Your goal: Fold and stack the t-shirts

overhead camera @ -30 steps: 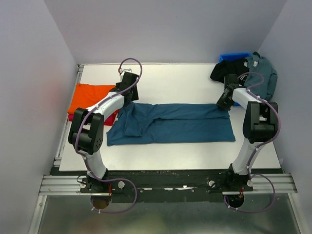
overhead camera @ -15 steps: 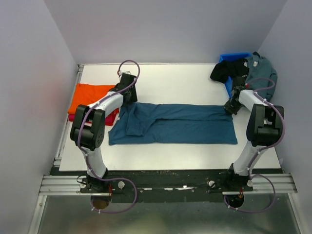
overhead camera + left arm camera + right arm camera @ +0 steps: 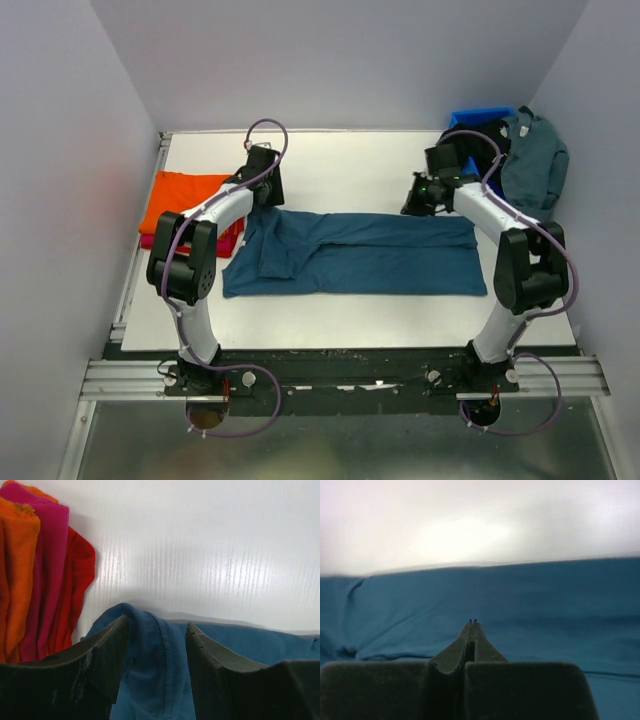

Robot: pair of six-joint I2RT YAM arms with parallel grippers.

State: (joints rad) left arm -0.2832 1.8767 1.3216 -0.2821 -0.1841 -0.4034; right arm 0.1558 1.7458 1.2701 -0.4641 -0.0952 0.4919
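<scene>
A dark teal t-shirt (image 3: pixel 370 255) lies spread flat across the middle of the table. My left gripper (image 3: pixel 265 196) sits at its far left corner. In the left wrist view the left gripper (image 3: pixel 157 621) is open, its jaws standing either side of a raised fold of the teal shirt (image 3: pixel 150 670). My right gripper (image 3: pixel 414 206) is over the shirt's far edge, right of centre. In the right wrist view the right gripper (image 3: pixel 472 621) is shut and empty above the teal cloth (image 3: pixel 530 605). An orange shirt (image 3: pixel 185 197) lies folded on a crimson one (image 3: pixel 231 241) at the left.
A blue plastic bin (image 3: pixel 478 118) stands at the far right corner with a black shirt (image 3: pixel 468 142) and a grey-blue shirt (image 3: pixel 535 155) draped over it. The orange and crimson stack (image 3: pixel 30 570) lies just left of my left gripper. Grey walls close in the table.
My right gripper left the shirt's far right corner and moved left along its far edge. The shirt now lies stretched a little further right. My left gripper has hardly moved.
</scene>
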